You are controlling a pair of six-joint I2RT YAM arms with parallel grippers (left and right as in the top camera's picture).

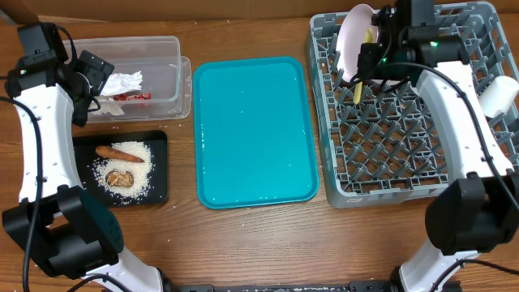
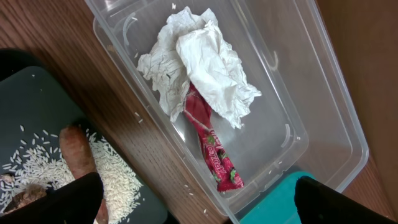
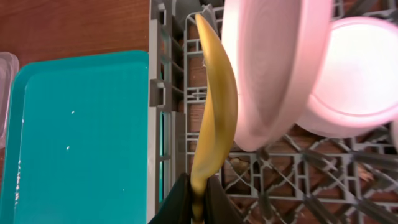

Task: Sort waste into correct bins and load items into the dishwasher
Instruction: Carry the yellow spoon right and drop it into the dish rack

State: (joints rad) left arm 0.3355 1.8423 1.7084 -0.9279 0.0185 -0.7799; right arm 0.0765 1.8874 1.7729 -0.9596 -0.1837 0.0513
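My right gripper point(image 3: 198, 200) is shut on the handle of the yellow spoon point(image 3: 214, 106), which it holds over the grey dish rack's point(image 1: 405, 174) back-left corner, beside a pale pink dish point(image 3: 280, 62) standing on edge. In the overhead view the spoon point(image 1: 362, 66) and pink dish point(image 1: 353, 40) are at the rack's back left. A second round dish point(image 3: 360, 68) leans next to the pink dish. My left gripper point(image 2: 199, 208) is open and empty above the clear tub point(image 2: 311, 93), which holds the crumpled napkin point(image 2: 199, 59) and red wrapper point(image 2: 212, 146). The black tray point(image 1: 158, 162) holds the carrot point(image 1: 119, 152), brown lump point(image 1: 120, 178) and rice point(image 1: 138, 166).
The teal serving tray point(image 1: 253, 130) lies between the bins and the rack. A white cup point(image 1: 500, 93) sits at the rack's right edge. A few rice grains lie on the wood by the tub point(image 2: 140, 121).
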